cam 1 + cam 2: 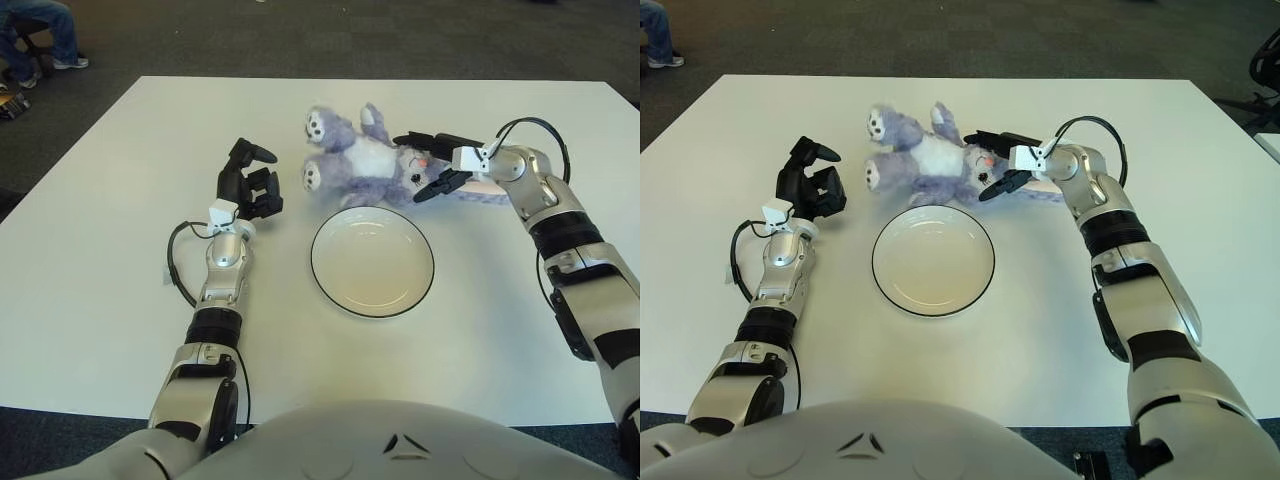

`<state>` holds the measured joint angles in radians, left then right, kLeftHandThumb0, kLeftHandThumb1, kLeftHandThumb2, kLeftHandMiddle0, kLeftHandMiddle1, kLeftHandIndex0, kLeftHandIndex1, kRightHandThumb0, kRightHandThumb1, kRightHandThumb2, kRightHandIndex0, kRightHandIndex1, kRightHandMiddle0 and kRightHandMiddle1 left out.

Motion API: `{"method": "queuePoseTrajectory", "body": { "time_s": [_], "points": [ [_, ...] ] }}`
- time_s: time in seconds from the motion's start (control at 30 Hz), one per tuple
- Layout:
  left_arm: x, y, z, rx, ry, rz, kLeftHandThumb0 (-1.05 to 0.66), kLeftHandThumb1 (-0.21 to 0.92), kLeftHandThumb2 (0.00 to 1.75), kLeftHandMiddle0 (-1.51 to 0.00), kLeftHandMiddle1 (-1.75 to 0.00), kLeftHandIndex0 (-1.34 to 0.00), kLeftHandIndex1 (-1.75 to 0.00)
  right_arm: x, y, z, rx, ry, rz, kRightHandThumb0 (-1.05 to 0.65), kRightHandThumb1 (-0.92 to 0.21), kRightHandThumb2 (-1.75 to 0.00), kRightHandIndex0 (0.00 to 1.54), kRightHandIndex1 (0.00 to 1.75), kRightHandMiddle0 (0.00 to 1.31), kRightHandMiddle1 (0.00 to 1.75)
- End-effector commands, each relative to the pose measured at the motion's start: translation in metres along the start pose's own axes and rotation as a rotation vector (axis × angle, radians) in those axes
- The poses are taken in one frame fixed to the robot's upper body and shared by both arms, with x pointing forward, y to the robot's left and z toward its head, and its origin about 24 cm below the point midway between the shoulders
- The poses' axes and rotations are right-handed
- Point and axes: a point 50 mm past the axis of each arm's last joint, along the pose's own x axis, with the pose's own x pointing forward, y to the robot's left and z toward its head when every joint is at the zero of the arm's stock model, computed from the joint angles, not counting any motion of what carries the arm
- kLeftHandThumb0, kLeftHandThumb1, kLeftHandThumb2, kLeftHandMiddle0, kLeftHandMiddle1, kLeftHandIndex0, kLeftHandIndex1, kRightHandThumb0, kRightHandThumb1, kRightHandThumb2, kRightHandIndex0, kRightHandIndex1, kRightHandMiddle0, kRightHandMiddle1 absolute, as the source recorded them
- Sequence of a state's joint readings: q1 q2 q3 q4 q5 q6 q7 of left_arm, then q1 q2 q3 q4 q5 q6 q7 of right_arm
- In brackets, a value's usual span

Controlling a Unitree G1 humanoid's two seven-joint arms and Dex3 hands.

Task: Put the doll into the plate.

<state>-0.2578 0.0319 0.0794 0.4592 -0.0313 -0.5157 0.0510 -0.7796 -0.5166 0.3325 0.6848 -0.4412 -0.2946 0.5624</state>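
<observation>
Doll point(365, 160): purple-and-white plush lying on the worktop point(100, 250) in the upper centre of the frame, just beyond the plate's far rim and still outside it; feet point to the left of the frame, head to the right.
Plate point(372, 261): white, dark-rimmed, empty, at the centre of the frame.
Right robot hand point(432, 160): at the doll's head, one finger above the face and one below it; the fingers bracket the head but whether they press on it cannot be told.
Left robot hand point(250, 185): idle, left of the doll's feet, fingers curled and holding nothing.
Progress: early stage; the doll is reached but not lifted or moved onto the plate. Securing, carrying towards the near side and releasing are all left.
Surroundings: a seated person point(40, 30) on the floor area at the upper left corner; a black cable point(178, 262) loops beside the left forearm.
Obstructions: none visible between doll and plate; a grip on the soft head alone seems likely to let the body dangle or slip.
</observation>
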Motion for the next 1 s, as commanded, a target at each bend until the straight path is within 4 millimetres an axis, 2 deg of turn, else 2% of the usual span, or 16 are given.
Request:
{"method": "queuePoseTrajectory", "body": {
  "time_s": [0.0,0.1,0.37,0.5,0.73,0.83,0.87,0.9,0.93,0.97],
  "points": [
    [-0.035,0.004,-0.030,-0.021,0.143,0.036,-0.43,0.46,1.14,-1.17,-1.75,-0.50,-1.75,0.003,-0.001,0.000,-0.025,0.015,0.009,-0.82,-0.76,-0.22,0.08,0.02,0.00,0.20],
    [-0.035,0.004,-0.029,-0.022,0.144,0.039,-0.43,0.46,1.14,-1.16,-1.75,-0.50,-1.75,0.004,0.000,-0.001,-0.030,0.025,0.013,-0.80,-0.75,-0.23,0.08,0.01,0.00,0.19],
    [-0.036,0.004,-0.028,-0.022,0.148,0.046,-0.43,0.49,1.10,-1.14,-1.75,-0.48,-1.75,0.008,0.009,-0.005,-0.040,0.056,0.044,-0.78,-0.65,-0.40,0.05,0.00,0.00,0.14],
    [-0.036,0.004,-0.028,-0.016,0.150,0.052,-0.42,0.50,1.09,-1.13,-1.75,-0.47,-1.75,0.011,0.022,-0.009,-0.055,0.090,0.044,-0.77,-0.59,-0.49,0.03,0.00,0.00,0.12],
    [-0.037,0.004,-0.028,-0.010,0.152,0.054,-0.42,0.50,1.08,-1.14,-1.75,-0.47,-1.75,0.015,0.035,-0.012,-0.080,0.141,-0.043,-0.78,-0.55,-0.53,0.04,0.01,0.00,0.09],
    [-0.037,0.003,-0.028,-0.010,0.154,0.054,-0.42,0.50,1.08,-1.14,-1.75,-0.47,-1.75,0.017,0.041,-0.009,-0.074,0.165,-0.110,-0.77,-0.54,-0.53,0.10,0.04,0.00,0.09],
    [-0.037,0.003,-0.028,-0.010,0.154,0.054,-0.42,0.50,1.08,-1.14,-1.75,-0.47,-1.75,0.017,0.042,-0.008,-0.072,0.172,-0.130,-0.75,-0.51,-0.55,0.07,0.29,0.00,0.10],
    [-0.037,0.003,-0.028,-0.011,0.154,0.053,-0.42,0.50,1.08,-1.14,-1.75,-0.47,-1.75,0.017,0.043,-0.007,-0.066,0.180,-0.149,-0.74,-0.50,-0.56,0.06,0.39,0.00,0.11],
    [-0.037,0.002,-0.028,-0.011,0.154,0.052,-0.42,0.50,1.08,-1.14,-1.75,-0.47,-1.75,0.017,0.043,-0.006,-0.063,0.186,-0.160,-0.72,-0.49,-0.57,0.03,0.62,0.00,0.13],
    [-0.037,0.002,-0.028,-0.011,0.155,0.052,-0.42,0.50,1.08,-1.14,-1.75,-0.47,-1.75,0.017,0.044,-0.006,-0.060,0.189,-0.166,-0.71,-0.47,-0.58,0.02,0.76,0.00,0.15]
  ]
}}
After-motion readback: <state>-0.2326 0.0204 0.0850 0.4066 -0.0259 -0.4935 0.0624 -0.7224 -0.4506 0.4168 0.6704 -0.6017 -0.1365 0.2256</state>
